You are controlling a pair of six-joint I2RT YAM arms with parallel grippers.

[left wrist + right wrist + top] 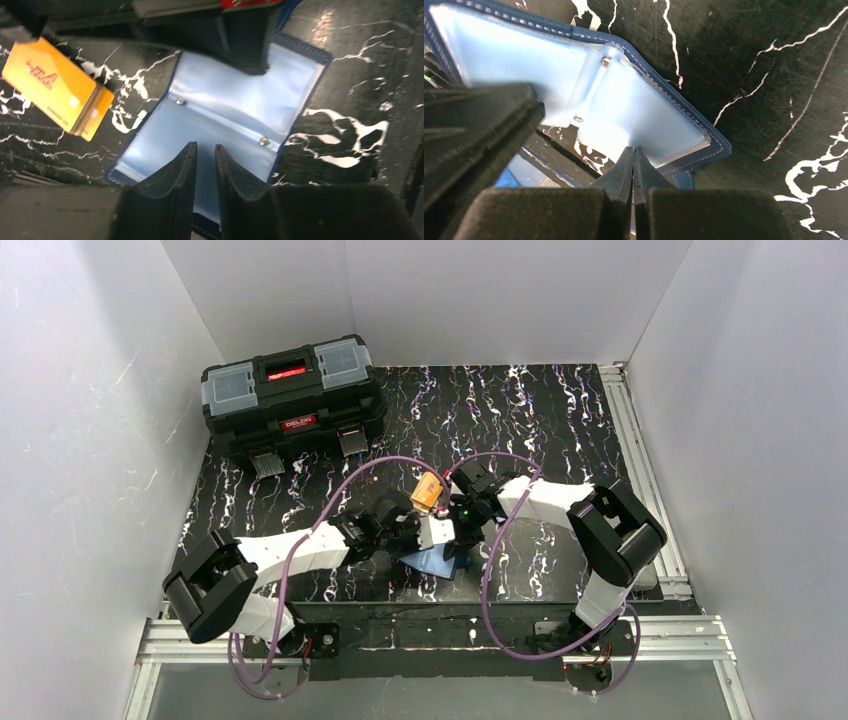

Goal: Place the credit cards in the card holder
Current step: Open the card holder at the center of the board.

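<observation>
Plainly, the move ahead turns on where the credit cards (52, 85) sit from the left pincer (205, 150). The orange stack lies ahead of it and off to its left, loose on the tabletop (360, 65), just beside the card holder (235, 110) and not touching it. Its long axis runs on a slant, roughly parallel to the holder's riveted fold line.

The holder itself is spread open, light blue side up, directly in front of and under the left pincer. That pincer's jaws stand a narrow slit apart over the near panel, and nothing shows caught between them.

The right pincer (633, 152) is clenched. Its tips meet at the rim of the far flap, which looks lifted off the tabletop, so I judge that it pinches the holder there.

With the right one so occupied, the left pincer is the freer and seems the nearer to fetch a card. It would have to swing leftward and turn to meet the stack's slanted edge.
</observation>
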